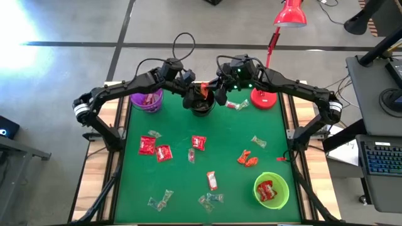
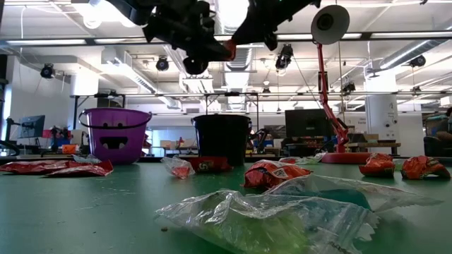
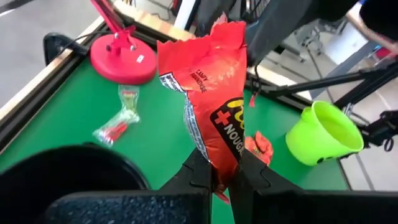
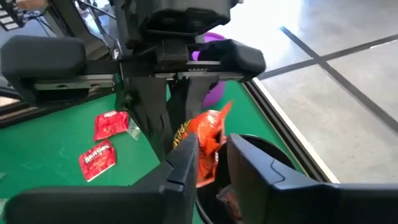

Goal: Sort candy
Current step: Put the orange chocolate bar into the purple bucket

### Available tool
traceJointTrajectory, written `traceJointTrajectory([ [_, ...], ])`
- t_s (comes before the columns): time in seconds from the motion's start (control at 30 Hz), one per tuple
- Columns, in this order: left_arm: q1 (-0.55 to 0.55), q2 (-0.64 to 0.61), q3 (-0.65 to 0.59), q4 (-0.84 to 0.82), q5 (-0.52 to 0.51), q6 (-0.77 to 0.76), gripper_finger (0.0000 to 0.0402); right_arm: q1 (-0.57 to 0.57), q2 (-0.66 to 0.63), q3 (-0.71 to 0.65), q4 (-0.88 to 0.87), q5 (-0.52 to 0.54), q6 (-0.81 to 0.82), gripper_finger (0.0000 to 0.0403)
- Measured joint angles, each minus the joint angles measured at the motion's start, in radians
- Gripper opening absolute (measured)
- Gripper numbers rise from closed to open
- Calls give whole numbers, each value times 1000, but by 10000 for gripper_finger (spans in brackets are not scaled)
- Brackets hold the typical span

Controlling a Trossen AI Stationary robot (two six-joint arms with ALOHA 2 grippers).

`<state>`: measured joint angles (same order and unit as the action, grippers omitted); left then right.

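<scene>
Both grippers meet above the black bowl (image 1: 201,108) at the table's far middle. My left gripper (image 3: 219,186) is shut on an orange candy wrapper (image 3: 211,93), which also shows in the high view (image 1: 204,88). My right gripper (image 4: 212,171) is open, with a finger on either side of the wrapper's free end (image 4: 208,134); I cannot tell whether it touches. More candy lies on the green mat: red packs (image 1: 146,145) (image 1: 198,143) (image 1: 212,181), an orange pair (image 1: 247,158) and clear-wrapped ones (image 1: 160,201) (image 1: 210,199). My left gripper pinches one end of the orange wrapper (image 3: 217,168) between its two fingers. The fingers come slanting down from the table's left. The wrapper sticks out past the fingertips toward the right gripper, lifted clear above the black bowl.
A purple bowl (image 1: 147,100) with candy stands at the far left. A green bowl (image 1: 271,190) holding a red pack stands at the near right. A red lamp's base (image 1: 264,98) stands at the far right, with a clear-wrapped candy (image 1: 237,105) beside it.
</scene>
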<state>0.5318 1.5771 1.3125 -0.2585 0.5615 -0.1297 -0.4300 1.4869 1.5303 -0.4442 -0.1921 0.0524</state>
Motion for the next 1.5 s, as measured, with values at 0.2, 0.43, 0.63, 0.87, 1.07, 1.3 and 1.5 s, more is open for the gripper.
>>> traceJointTrajectory([
  [0.2,38,-55,0,-119,-36,30,3,0,-28,0,-15,9,-1,118],
  [0.43,86,-148,0,-418,-177,123,2,0,-66,0,-74,9,-12,128],
  [0.63,106,-205,0,-620,-308,164,2,0,-98,0,-184,12,-10,123],
  [0.87,108,-246,0,-793,-520,174,2,0,-133,0,-272,42,10,130],
  [1.07,113,-257,0,-887,-656,173,4,0,-142,0,-284,37,29,127],
  [1.3,113,-241,0,-1010,-794,171,9,1,-143,0,-291,36,53,124],
  [1.5,128,-228,0,-1054,-877,170,10,2,-143,0,-331,36,64,130],
])
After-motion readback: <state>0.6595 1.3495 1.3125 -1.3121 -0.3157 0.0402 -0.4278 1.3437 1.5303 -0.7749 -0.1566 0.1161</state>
